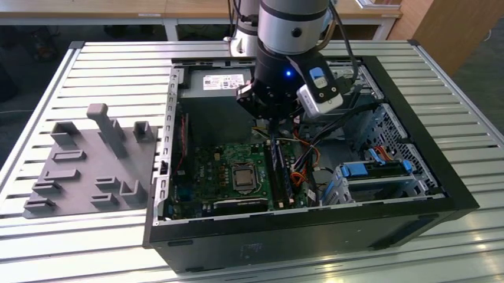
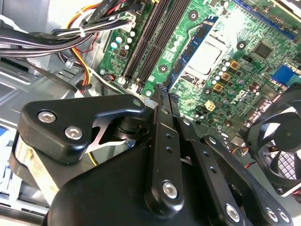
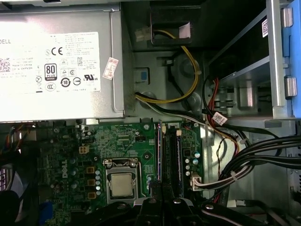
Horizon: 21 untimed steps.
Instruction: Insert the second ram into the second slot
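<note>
second ram: blue stick [image 2: 190,52] standing on edge in the slot row just beside the CPU socket [image 2: 212,56]; edge-on in the first wrist view [image 3: 159,150]
gripper: [image 2: 165,94] over the power supply end of the stick, on the slot side of the CPU socket
fingers: [image 2: 162,122] pressed close together, tips at the stick's end; can't tell if touching it
step: seating stage, judged; the stick looks in line with its slot, but full seating and latches can't be made out
next move needs: straight push down along the slot, no sideways lean, even load so the board doesn't bend
neighbours: black memory slots [image 2: 155,37] on the stick's far side from the CPU socket, fan [image 2: 282,141] nearby
in the way: cable bundle [image 3: 254,160] beyond the slots, away from the CPU socket; close to the arm's body
further out: power supply [image 3: 61,70], well apart from the CPU socket
</note>
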{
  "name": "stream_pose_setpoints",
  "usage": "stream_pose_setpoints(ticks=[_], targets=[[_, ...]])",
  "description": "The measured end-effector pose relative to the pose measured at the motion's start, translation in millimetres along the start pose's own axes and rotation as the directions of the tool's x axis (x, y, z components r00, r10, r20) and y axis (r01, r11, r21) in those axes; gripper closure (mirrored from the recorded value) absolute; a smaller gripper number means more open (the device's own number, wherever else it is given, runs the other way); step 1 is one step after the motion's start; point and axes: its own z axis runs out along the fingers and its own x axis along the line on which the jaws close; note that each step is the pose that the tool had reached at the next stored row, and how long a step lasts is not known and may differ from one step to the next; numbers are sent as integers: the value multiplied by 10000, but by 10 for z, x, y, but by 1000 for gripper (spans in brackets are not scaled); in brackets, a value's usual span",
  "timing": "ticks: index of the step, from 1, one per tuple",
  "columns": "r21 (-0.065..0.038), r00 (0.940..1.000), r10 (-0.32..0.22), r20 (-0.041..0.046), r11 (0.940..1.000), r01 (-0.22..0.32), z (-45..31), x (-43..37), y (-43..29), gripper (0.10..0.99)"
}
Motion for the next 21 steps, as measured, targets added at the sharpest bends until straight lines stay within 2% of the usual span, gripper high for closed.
stream_pose_setpoints(ticks=[21], targets=[[-2,10000,0,0,10000,0,65,1,-2,965]])
